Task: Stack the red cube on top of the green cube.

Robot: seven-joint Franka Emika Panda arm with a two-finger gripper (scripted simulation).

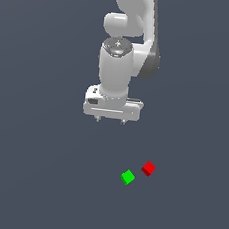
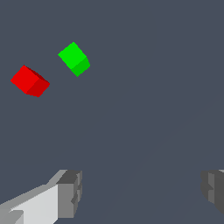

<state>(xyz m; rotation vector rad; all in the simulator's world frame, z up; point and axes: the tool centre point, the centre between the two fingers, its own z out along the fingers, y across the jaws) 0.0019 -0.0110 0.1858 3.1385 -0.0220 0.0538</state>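
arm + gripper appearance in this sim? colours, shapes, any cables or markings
Smooth white rounded arm links with a dark grey panel on one side and a grey circular joint cap on top. The gripper has a boxy white body; in the wrist view its fingers are blocky grey pads. No cables or legible markings visible.

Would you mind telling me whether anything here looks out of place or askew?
Nothing stands out. The red cube and green cube sit flat on the surface, close together but apart, neither stacked. The gripper hangs open above the surface, holding nothing.
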